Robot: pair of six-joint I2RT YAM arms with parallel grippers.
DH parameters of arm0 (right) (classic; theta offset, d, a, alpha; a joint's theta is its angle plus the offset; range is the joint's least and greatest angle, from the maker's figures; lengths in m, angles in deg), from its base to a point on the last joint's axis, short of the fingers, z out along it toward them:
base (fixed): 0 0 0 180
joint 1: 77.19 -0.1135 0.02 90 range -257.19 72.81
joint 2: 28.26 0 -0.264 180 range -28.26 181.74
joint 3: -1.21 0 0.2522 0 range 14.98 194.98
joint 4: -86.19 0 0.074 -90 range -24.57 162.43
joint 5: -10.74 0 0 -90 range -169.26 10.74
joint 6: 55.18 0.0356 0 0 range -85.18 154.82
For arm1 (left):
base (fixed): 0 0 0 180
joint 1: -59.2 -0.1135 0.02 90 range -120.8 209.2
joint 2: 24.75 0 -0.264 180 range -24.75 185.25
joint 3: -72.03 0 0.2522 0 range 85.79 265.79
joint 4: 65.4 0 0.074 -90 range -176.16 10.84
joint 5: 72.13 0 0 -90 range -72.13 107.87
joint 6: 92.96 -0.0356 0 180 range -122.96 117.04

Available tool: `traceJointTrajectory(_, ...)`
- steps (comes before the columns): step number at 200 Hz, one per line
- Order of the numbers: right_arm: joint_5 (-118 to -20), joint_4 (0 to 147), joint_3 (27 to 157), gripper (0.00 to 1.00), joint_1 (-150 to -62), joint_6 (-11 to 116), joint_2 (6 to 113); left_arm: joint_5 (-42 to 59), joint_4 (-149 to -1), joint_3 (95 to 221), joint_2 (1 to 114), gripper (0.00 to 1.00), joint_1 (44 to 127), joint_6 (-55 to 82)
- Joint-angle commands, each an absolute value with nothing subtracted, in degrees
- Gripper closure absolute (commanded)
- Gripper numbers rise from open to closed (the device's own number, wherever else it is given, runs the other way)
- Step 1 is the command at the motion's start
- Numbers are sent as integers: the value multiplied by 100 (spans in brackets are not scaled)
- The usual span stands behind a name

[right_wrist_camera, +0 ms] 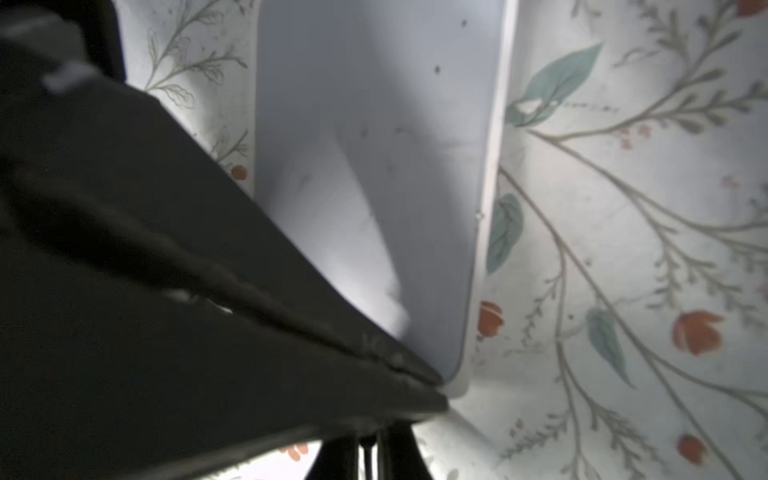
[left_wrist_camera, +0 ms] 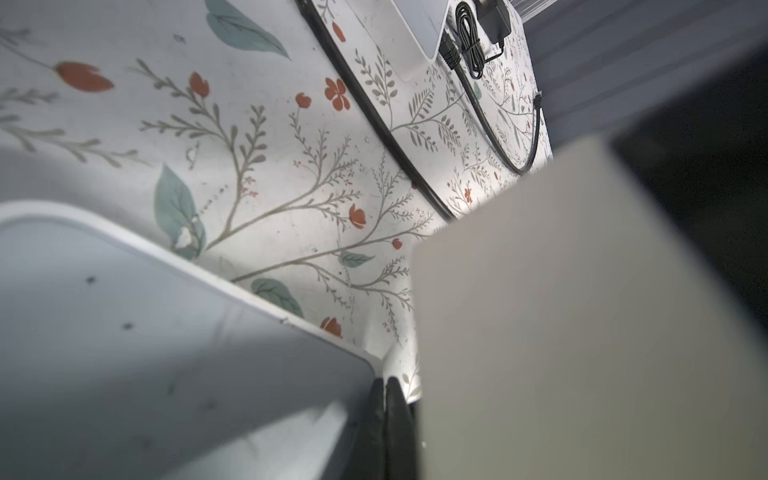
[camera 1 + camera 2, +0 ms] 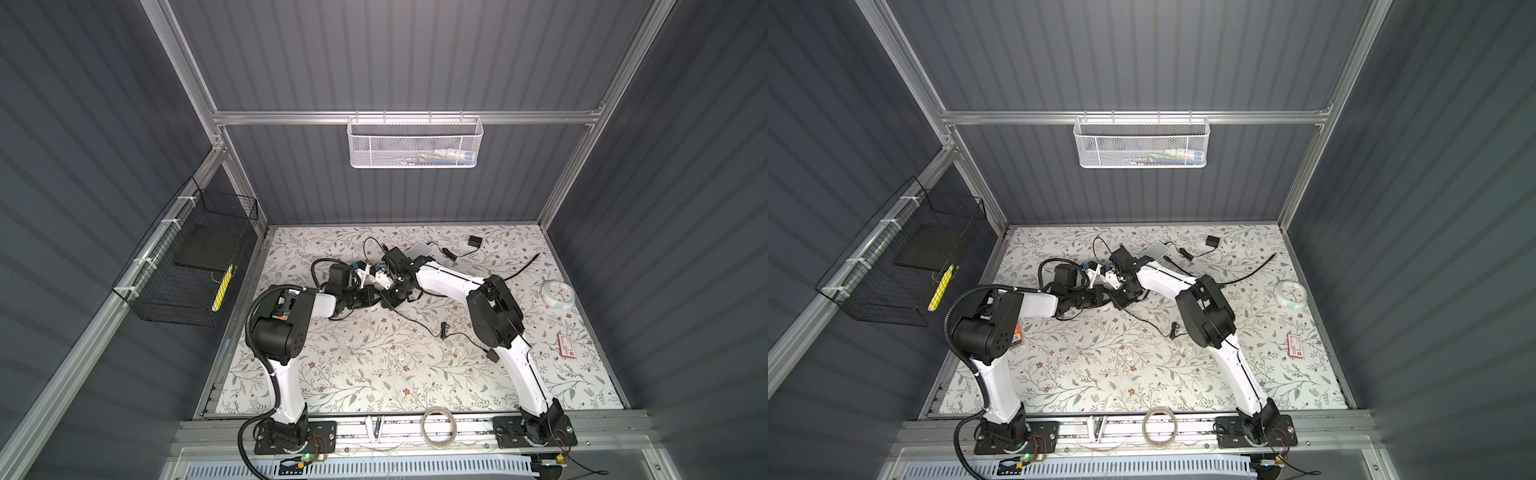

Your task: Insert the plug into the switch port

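Observation:
A flat white box with rounded corners, which I take to be the switch (image 2: 124, 332) (image 1: 374, 145), lies on the flowered table close under both wrist cameras. Its port does not show. My left gripper (image 2: 385, 388) is shut with nothing between its black fingers, right beside a corner of that box. My right gripper (image 1: 368, 451) is shut on a thin black cable (image 1: 367, 457). The plug itself cannot be made out. In both top views the left arm (image 3: 324, 303) and right arm (image 3: 440, 278) meet at the middle back of the table and hide what lies under them.
Behind the arms lie a second white flat device (image 3: 419, 249), a black adapter (image 3: 474, 241) with its cord, and a thick black cable (image 3: 523, 266). A thin cable with a small connector (image 3: 444, 329) runs mid-table. A clock (image 3: 559, 293) and a red card (image 3: 567, 345) sit at the right.

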State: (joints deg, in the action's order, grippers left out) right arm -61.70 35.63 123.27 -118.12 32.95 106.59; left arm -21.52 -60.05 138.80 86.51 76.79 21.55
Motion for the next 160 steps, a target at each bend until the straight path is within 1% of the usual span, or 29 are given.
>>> traceJointTrajectory(1,-6413,4812,12252,100,-11714,3239,10573,-2426,-7488,13415,8869,94,7830,1905)
traceJointTrajectory(22,-6439,4913,11715,100,-11676,3218,10288,-2371,-7401,13267,8696,93,7577,1972)
traceJointTrajectory(61,-6484,4985,11009,100,-11665,3227,9874,-2102,-7490,13317,8307,87,7252,1963)
traceJointTrajectory(82,-6516,5168,10782,100,-11652,3229,9717,-1913,-7558,13431,8097,81,7092,1955)
traceJointTrajectory(99,-6498,5177,10704,100,-11652,3219,9690,-1710,-7588,13579,7952,78,6997,1957)
traceJointTrajectory(122,-6455,5173,10611,100,-11648,3188,9625,-1387,-7723,13833,7813,76,6867,1887)
traceJointTrajectory(148,-6417,5100,10367,100,-11651,3060,9451,-1320,-7883,14227,7974,75,6756,1761)
traceJointTrajectory(157,-6397,5046,10295,96,-11653,2999,9380,-1312,-7905,14374,8056,75,6746,1765)
traceJointTrajectory(160,-6389,5045,10264,94,-11654,2972,9356,-1314,-7905,14425,8079,76,6746,1762)
